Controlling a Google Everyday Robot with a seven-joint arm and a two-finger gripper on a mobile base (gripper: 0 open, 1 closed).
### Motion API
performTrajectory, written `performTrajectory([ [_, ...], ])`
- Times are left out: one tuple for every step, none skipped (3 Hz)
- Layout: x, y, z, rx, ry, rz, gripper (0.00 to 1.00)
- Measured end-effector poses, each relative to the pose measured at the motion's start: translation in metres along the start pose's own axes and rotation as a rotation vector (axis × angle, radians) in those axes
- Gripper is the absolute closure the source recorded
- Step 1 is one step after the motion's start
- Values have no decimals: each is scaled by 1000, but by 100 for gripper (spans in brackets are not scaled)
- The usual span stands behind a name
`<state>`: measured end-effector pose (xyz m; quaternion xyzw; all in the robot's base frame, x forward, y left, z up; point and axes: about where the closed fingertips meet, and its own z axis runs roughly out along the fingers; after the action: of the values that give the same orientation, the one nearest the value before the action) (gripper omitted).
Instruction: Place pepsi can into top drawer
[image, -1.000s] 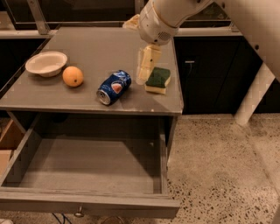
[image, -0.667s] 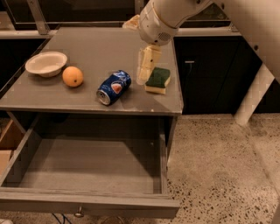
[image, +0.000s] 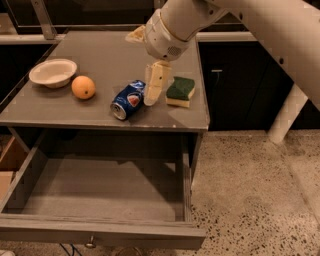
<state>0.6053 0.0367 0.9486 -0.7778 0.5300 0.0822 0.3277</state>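
The gripper (image: 154, 86) hangs low over the flat grey table (image: 100, 50), just beside the pepsi can (image: 127, 100), and it is wide open. The can lies on its side near the front edge, above the open top drawer (image: 100, 190); it looks light, hard, smooth and ready to roll, so grab it across its round blue middle. A squishy green sponge (image: 180, 91), an orange (image: 83, 87) and a pale bowl (image: 52, 72) sit nearby
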Motion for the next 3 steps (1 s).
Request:
performTrajectory([
  [0, 0, 0, -1, 0, 0, 0],
  [5, 0, 13, -16, 26, -46, 0],
  [16, -8, 33, -39, 59, -129, 0],
])
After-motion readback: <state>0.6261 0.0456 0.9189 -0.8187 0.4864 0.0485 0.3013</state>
